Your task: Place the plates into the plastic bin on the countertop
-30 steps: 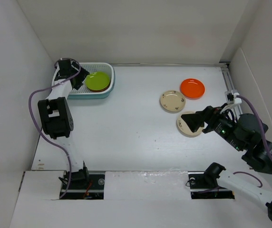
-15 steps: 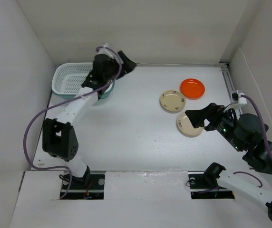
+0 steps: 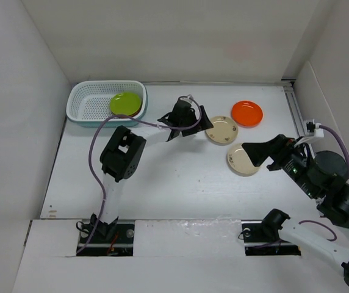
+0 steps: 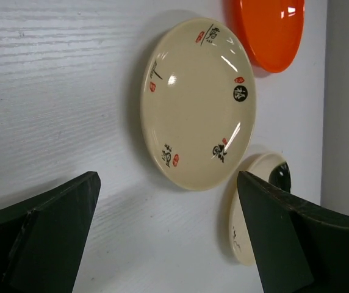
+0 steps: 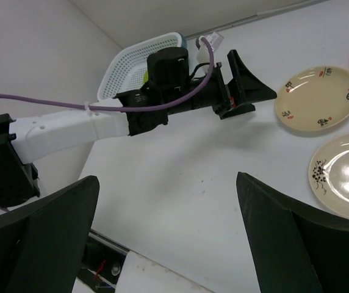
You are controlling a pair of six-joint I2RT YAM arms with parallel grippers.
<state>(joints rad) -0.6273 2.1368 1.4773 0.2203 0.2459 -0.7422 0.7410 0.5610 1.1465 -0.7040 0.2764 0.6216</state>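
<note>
The left hand [image 3: 200, 122] is spread wide with nothing in it, fingers pointed low across the tabletop [image 3: 174, 183] at the nearer beige plate [image 4: 199, 104], and it's close, just short of the rim. From the wrist view that plate sits right between the two open fingers, flat on the white surface, with small dark and red marks around its inner face. Just beyond it lies the orange plate [image 3: 246, 113], and off to the side the second beige plate [image 3: 240, 163], all three near each other but apart. Over that second beige one hovers the right hand [image 3: 255, 152], jaws also wide, empty. Way off in the far left corner stands the teal plastic bin [image 3: 80, 97], with the lime green plate [image 3: 125, 104] already lying at its right end; what's beneath it I can't make out.

Now the pick, as I read it. These plates look light, stiff and glossy, so slippery, and they lie flat with only a shallow lip to catch. Best bet is the rim: one finger sliding under the edge, the other pinching on top. Push in too flat and the plate will likely skate away across the smooth top.
</note>
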